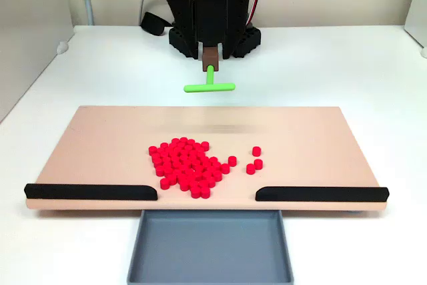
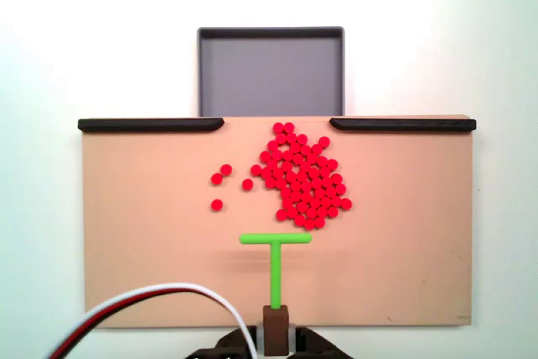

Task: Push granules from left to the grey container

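Fixed view, from behind the arm: pusher bar short of the granules (image 2: 298,181).
Relative to the tan board (image 2: 134,233), left to right: four stray pellets, then the main heap, just before the gap leading to the grey container (image 2: 271,73). The end effector (image 2: 276,325) is clenched on the green T-shaped pusher (image 2: 276,241), whose crossbar lies square to the push line, heap directly ahead.

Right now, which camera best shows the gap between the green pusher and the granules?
The fixed view from above: the green pusher sits just short of the granules, apart. The other fixed view shows the green pusher raised and foreshortened, gap unclear.
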